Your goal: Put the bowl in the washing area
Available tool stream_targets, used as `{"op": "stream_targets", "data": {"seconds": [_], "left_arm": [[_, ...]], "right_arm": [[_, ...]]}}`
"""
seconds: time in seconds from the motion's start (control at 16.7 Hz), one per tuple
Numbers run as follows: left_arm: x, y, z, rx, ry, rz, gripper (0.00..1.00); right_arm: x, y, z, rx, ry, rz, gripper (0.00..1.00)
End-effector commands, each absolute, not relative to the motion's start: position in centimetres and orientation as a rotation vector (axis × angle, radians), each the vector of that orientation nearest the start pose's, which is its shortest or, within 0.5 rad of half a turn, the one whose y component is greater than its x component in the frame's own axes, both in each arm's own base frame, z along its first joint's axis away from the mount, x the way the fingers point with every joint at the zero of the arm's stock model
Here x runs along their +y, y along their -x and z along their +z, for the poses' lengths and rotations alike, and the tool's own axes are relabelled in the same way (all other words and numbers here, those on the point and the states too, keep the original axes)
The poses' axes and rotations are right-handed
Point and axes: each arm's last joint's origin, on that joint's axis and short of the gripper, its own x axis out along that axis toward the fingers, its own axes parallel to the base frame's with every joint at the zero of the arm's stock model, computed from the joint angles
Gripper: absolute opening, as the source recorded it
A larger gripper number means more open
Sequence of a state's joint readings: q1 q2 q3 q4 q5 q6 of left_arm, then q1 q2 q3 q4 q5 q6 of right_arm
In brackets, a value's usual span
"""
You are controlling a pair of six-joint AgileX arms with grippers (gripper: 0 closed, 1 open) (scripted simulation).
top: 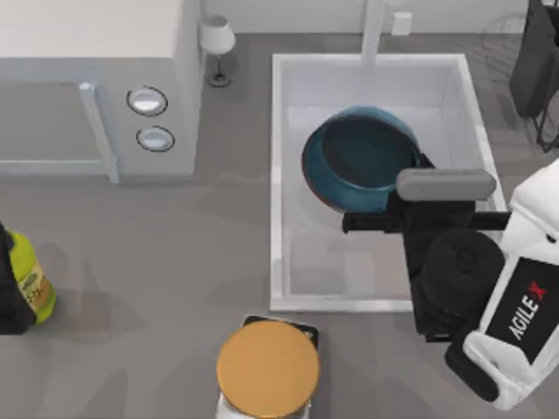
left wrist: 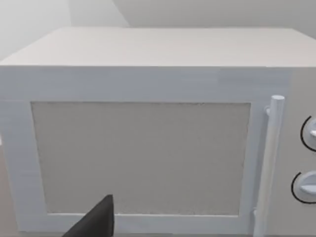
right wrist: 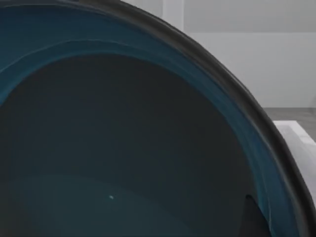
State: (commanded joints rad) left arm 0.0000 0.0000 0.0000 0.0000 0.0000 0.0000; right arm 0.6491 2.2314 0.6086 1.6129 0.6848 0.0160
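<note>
The dark teal-blue bowl (top: 362,157) hangs tilted above the middle of the washing area (top: 279,175), a deep white sink with a faucet post (top: 373,30) at its far rim. My right gripper (top: 410,196) reaches in from the sink's right side and is shut on the bowl's near-right rim. In the right wrist view the bowl's glossy inside (right wrist: 123,148) is very close, with a dark fingertip (right wrist: 253,217) against the rim. My left arm (top: 7,297) is parked at the table's left edge, facing the microwave.
A white microwave (top: 96,87) with two round dials (top: 147,100) stands at the back left, its door (left wrist: 143,158) shut. A small lamp (top: 217,44) stands beside it. A yellow-green bottle (top: 33,281) is at the left edge, an orange-tan disc (top: 267,368) at the front.
</note>
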Motion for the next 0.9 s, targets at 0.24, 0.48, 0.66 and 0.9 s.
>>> {"op": "stream_targets", "data": {"seconds": [0.24, 0.48, 0.66, 0.9], "left_arm": [[-0.12, -10.57, 16.0, 0.0, 0.0, 0.0, 1.0], [-0.12, -10.57, 16.0, 0.0, 0.0, 0.0, 1.0], [-0.12, -10.57, 16.0, 0.0, 0.0, 0.0, 1.0], [-0.12, -10.57, 16.0, 0.0, 0.0, 0.0, 1.0]], "right_arm": [[18.36, -27.03, 5.9, 0.0, 0.0, -0.01, 0.6], [18.36, -27.03, 5.9, 0.0, 0.0, -0.01, 0.9], [18.36, -27.03, 5.9, 0.0, 0.0, -0.01, 1.0], [18.36, -27.03, 5.9, 0.0, 0.0, -0.01, 1.0]]}}
